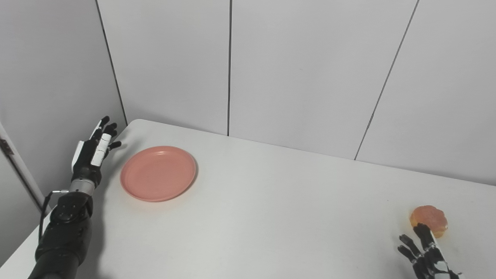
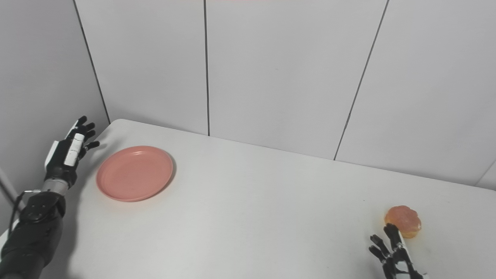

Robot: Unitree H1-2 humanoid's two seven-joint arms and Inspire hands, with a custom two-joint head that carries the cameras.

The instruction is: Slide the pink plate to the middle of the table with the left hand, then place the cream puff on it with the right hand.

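Nothing was done yet: pink plate (image 1: 158, 173) was parked left of frame, cream puff (image 1: 429, 219) lower right, untouched. Left hand (image 1: 93, 151) and right hand (image 1: 424, 255) were spread open, nothing held.

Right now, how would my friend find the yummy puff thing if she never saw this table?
Start at the white table and go to its near right corner, far from the pink plate on the left. The cream puff sits just beyond the right hand. It is the only small, lumpy, golden-orange thing there.
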